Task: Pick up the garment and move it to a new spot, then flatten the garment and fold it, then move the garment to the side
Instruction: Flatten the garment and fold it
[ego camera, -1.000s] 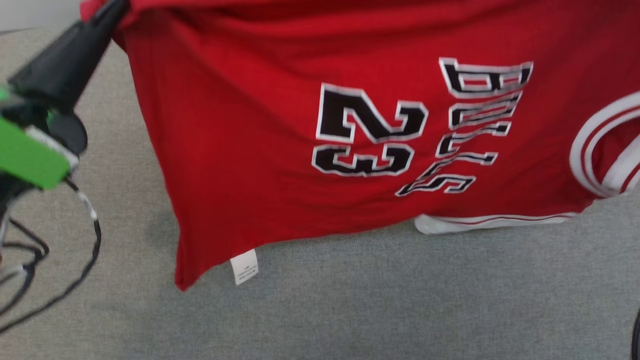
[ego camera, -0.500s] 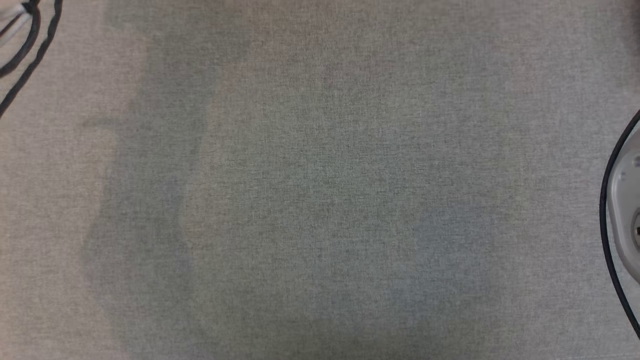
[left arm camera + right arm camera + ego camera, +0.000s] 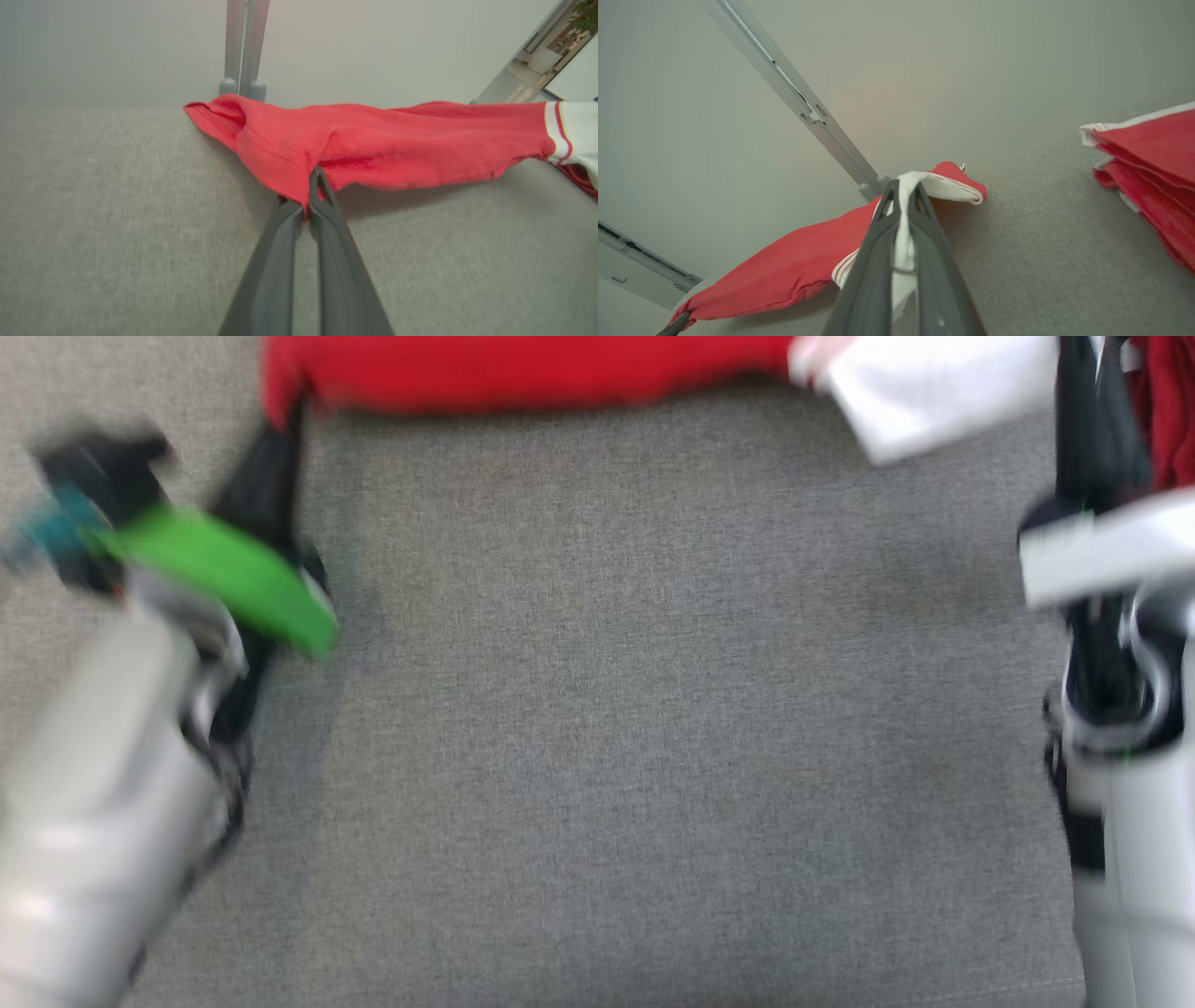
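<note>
The garment (image 3: 397, 140) is a red jersey with white trim, stretched low over the grey cloth surface between my two grippers. My left gripper (image 3: 312, 189) is shut on its red corner. My right gripper (image 3: 903, 193) is shut on the white-trimmed edge, and the red body (image 3: 798, 266) sags away to the left. The head view is blurred: the garment (image 3: 523, 373) runs along the top edge, with the left gripper (image 3: 275, 429) at its left end and the right gripper (image 3: 1092, 411) by the white trim.
A grey cloth surface (image 3: 653, 709) spreads toward me. A stack of folded red garments (image 3: 1153, 158) lies to the right of my right gripper. A pale wall with a metal post (image 3: 245, 46) stands right behind the garment.
The head camera has swung, so the whole picture shifted. A second ago the jersey hung spread with its print facing me; now it is stretched low between both grippers.
</note>
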Available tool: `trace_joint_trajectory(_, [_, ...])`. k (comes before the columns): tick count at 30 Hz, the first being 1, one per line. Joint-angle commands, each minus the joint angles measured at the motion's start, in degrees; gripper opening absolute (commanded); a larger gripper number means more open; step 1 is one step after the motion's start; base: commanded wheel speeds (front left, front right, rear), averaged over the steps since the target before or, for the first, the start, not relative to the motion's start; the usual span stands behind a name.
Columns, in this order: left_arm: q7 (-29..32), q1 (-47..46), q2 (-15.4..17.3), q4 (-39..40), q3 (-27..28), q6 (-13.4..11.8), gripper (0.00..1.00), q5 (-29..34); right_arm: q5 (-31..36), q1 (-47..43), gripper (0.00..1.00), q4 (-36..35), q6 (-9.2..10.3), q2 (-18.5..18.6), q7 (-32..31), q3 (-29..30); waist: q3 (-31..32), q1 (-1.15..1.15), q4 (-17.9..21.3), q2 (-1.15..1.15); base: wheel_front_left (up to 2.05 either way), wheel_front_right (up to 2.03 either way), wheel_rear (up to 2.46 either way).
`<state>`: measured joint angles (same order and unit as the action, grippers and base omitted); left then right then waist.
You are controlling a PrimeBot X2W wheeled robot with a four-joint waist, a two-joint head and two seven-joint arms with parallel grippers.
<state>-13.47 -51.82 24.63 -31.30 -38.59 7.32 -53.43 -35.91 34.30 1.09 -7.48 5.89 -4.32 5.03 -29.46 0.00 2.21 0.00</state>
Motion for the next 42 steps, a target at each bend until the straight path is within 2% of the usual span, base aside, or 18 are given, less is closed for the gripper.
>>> trace_joint_trajectory(1, [-0.55,5.83,2.07,1.6,-1.66,0.22,0.0,0.45,-1.18,-6.25,0.0,-1.86,-0.01,0.01,0.6,0.38,4.31,0.0,0.23,0.0,0.0,0.0,0.0])
trace_joint_trajectory(4, [-1.08,15.75,4.47,5.98,-4.68,0.08,0.0,1.65,-3.11,-18.38,0.0,-5.3,-0.02,-0.27,1.08,1.94,7.81,0.0,-0.43,0.0,0.0,0.0,0.0])
trace_joint_trajectory(6, [-1.22,22.86,4.86,9.36,-5.5,-0.94,0.0,0.82,-4.64,-26.2,0.0,-7.75,0.0,-0.91,1.32,3.72,10.29,0.0,-1.28,0.0,0.0,0.0,0.0])
trace_joint_trajectory(10, [-1.45,33.9,7.0,16.94,-6.89,-4.75,0.0,0.57,-6.5,-39.84,0.0,-12.92,0.0,-1.98,-0.22,5.19,14.19,0.0,-2.47,0.0,0.0,0.0,0.0])
trace_joint_trajectory(13, [-0.46,40.39,7.34,22.28,-9.2,-8.22,0.0,0.8,-7.0,-48.69,0.0,-13.73,0.0,-2.53,-1.35,5.35,15.63,0.0,-3.19,0.0,0.0,0.0,0.0])
trace_joint_trajectory(18, [-0.18,47.7,7.55,28.84,-9.53,-11.79,0.0,-2.61,-8.12,-55.19,0.0,-12.35,-0.01,-2.78,-1.16,6.67,15.87,0.0,-3.6,0.0,0.0,0.0,0.0])
trace_joint_trajectory(22, [0.57,49.57,8.42,32.73,-8.0,-13.21,0.0,-5.38,-6.92,-51.83,0.0,-13.45,-0.01,-2.84,-2.6,7.48,15.55,0.0,-3.48,0.0,0.0,0.0,0.0])
trace_joint_trajectory(28, [6.7,43.73,9.28,36.14,-6.79,-13.54,0.0,-7.51,-2.47,-40.83,0.0,-13.94,-0.01,-1.15,-9.7,8.7,14.92,0.0,-4.86,0.0,0.0,0.0,0.0])
trace_joint_trajectory(33, [12.72,38.18,8.03,36.32,-6.37,-13.78,0.0,-10.15,0.16,-32.07,0.0,-12.72,-0.01,0.81,-17.54,8.33,14.02,0.0,-6.15,0.0,0.0,0.0,0.0])
trace_joint_trajectory(36, [16.5,35.02,7.66,36.77,-6.24,-13.09,0.0,-12.23,1.24,-27.26,0.0,-12.25,-0.01,2.43,-22.55,8.14,12.87,0.0,-7.11,0.0,0.0,0.0,0.0])
trace_joint_trajectory(42, [21.98,29.07,6.57,34.47,-6.44,-13.66,0.0,-13.16,4.34,-18.9,0.0,-9.51,-0.01,5.16,-28.22,8.56,10.46,0.0,-8.5,0.0,0.0,0.0,0.0])
